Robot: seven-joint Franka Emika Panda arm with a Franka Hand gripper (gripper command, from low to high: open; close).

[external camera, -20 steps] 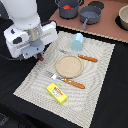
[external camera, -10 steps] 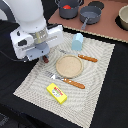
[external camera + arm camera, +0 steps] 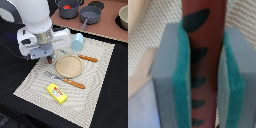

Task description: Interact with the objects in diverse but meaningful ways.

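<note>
End effector (image 3: 49,59) clamped on brown sausage (image 3: 203,55), pads pressing both its sides; sausage is held flat, low over the placemat (image 3: 100,85), near its left edge beside the wooden plate (image 3: 68,65). Progress, as judged: pick done, placement outstanding. Yellow packet (image 3: 57,92) near the mat's front edge, light blue cup (image 3: 77,41) at its far edge, grey pot (image 3: 68,7) at the surface's far edge; all untouched. Versus 0.5 s earlier: arm shifted sideways, load seemingly slightly lower.

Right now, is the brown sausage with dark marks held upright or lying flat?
Lying flat. The brown sausage lies lengthwise between the teal pads of the gripper, level over the striped placemat.
</note>
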